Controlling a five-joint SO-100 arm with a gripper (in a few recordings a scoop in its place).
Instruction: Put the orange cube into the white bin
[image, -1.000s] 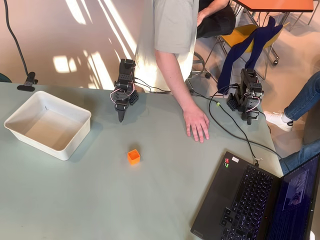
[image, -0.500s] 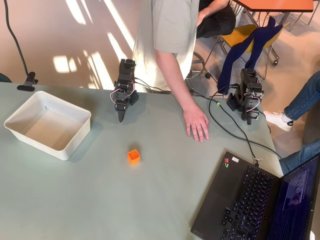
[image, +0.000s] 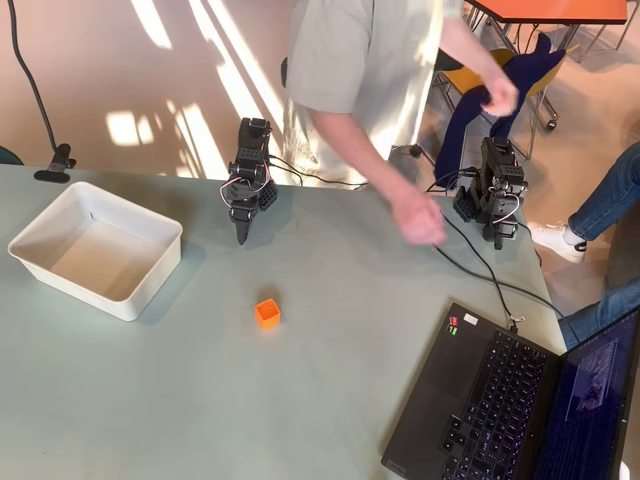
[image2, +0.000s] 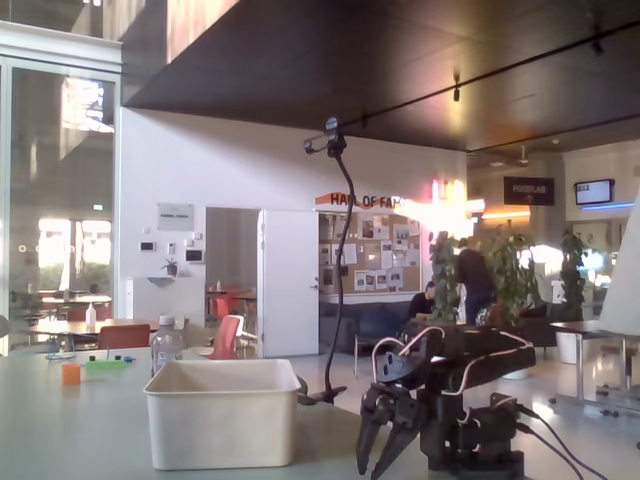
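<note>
Jaws closed on nothing, gripper (image: 241, 236) between one orange cube (image: 266, 313) and one white bin (image: 128, 298).

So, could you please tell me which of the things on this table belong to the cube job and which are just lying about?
Belonging to the job:
- orange cube, alone on the table
- white bin, nothing visible inside
- gripper, pointing down at the table

Just lying about:
- laptop, open
- black cable across the table
- person's hand over the table

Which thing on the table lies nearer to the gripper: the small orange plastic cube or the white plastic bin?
The small orange plastic cube, just below the gripper; the white plastic bin sits farther left.
</note>
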